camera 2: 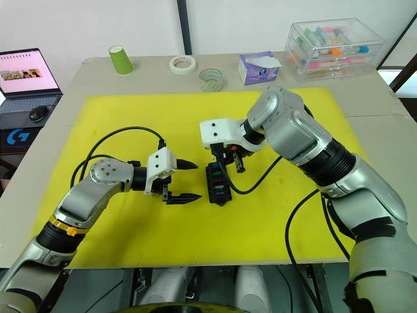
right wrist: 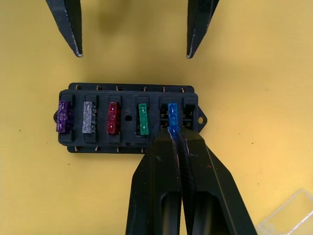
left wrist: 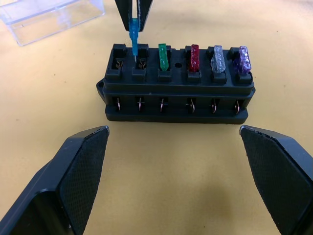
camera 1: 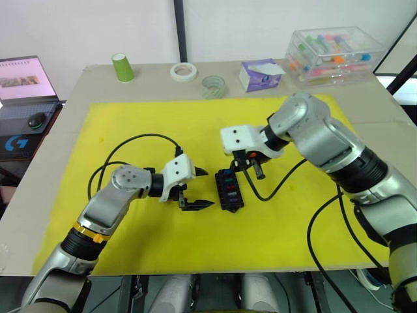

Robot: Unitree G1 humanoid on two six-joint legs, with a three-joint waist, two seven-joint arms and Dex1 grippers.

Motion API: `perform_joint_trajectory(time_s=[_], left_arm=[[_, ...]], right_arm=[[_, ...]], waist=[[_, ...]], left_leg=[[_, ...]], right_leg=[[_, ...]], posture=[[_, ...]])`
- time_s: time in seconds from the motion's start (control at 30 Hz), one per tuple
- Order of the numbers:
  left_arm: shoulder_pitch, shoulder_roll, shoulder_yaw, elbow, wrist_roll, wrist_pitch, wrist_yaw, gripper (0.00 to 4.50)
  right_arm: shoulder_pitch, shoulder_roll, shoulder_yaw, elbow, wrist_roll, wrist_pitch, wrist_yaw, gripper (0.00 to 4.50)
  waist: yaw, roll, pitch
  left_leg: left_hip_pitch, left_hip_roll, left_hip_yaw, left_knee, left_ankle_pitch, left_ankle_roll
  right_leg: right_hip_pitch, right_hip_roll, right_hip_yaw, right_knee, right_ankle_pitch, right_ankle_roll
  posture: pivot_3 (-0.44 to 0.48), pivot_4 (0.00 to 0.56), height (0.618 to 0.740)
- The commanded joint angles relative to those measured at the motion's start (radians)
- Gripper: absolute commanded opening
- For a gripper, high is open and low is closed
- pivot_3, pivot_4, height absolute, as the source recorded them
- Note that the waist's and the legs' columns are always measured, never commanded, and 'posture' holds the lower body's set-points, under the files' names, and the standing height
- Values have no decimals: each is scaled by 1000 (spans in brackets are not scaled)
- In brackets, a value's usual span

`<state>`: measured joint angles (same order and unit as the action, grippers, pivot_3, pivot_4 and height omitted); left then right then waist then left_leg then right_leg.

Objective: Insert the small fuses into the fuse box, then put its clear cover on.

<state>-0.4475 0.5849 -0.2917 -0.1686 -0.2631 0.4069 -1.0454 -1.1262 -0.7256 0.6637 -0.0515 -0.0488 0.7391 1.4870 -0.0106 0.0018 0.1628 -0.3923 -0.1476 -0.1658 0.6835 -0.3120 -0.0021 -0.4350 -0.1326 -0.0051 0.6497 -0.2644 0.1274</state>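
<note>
Blue fuse pinched by R hand, end slot free.

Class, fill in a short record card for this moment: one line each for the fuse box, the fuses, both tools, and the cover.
Fuse box: black fuse box lying on the yellow mat, between the two tools.
Seated fuses: four in slots, green, red, grey, purple.
Blue fuse: pinched by the right tool, prongs at a slot, not fully seated.
End slot: empty.
Left tool: open, holding nothing, facing the box's side.
Clear cover: lying on the mat, off the box.
</note>
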Motion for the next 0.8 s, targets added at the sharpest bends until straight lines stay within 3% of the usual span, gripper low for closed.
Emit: perform_joint_trajectory(time_s=[0.03, 0.8], left_arm=[[-11, -4, 7, -28, 4, -17, -2, 4491], [-9, -12, 8, -32, 13, -21, -2, 4491]], right_arm=[[-3, 5, -2, -12, -9, 5, 9, 0], [11, 29, 0, 10, -37, -7, 4, 0]], waist=[[0, 0, 0], [-1, 0, 0]], left_leg=[[0, 0, 0, 0, 0, 0], [0, 0, 0, 0, 0, 0]], right_leg=[[0, 0, 0, 0, 0, 0], [0, 0, 0, 0, 0, 0]], posture=[[0, 150, 740], [0, 150, 740]])
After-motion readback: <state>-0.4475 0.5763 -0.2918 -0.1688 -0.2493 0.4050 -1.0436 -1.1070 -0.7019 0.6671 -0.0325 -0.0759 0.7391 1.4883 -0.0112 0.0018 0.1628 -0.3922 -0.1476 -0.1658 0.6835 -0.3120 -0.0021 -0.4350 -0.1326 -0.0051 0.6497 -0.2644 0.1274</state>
